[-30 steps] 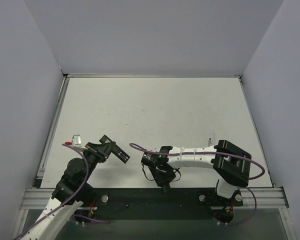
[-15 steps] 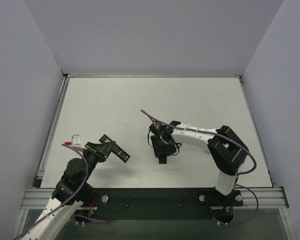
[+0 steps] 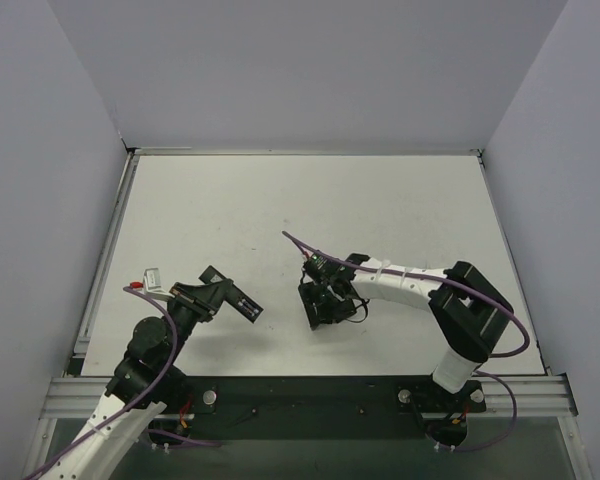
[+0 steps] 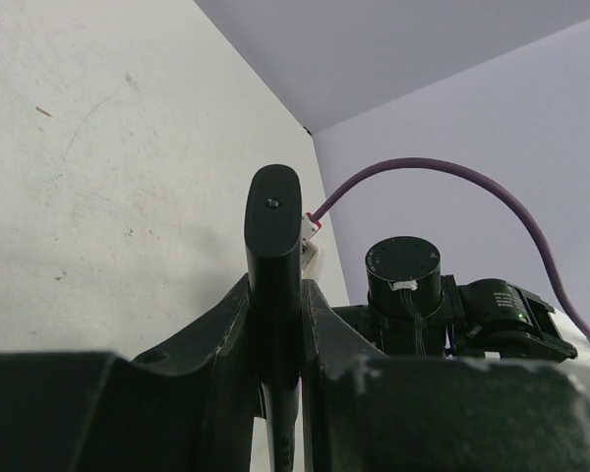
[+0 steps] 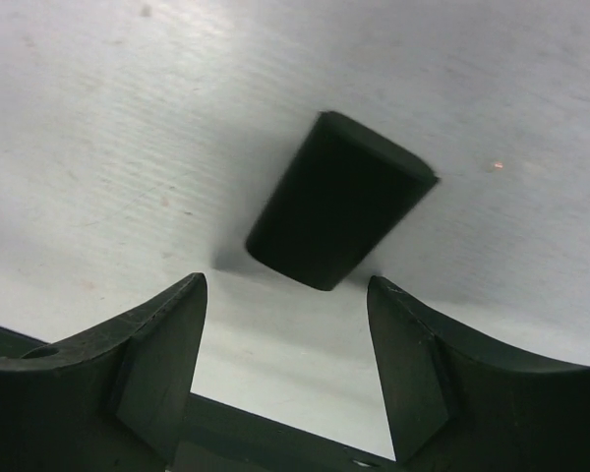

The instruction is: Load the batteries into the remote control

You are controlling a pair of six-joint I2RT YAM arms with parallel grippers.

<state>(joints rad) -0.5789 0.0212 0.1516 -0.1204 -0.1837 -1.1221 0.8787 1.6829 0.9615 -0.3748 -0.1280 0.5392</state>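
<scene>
White desk (image 3: 280, 200) boxed in by lilac walls (image 3: 280, 70), with the remote held over its near left part.
Left claw (image 4: 275, 324) is clamped tight on the slim black remote (image 4: 273, 246), held edge-on. Its long axis runs slantwise across the fingers (image 4: 211, 329), both ends sticking out. Right claw (image 5: 285, 295) gapes, gripping nothing, over a dark tapered slab (image 5: 339, 202), perhaps a cover, lying on the desk.
</scene>
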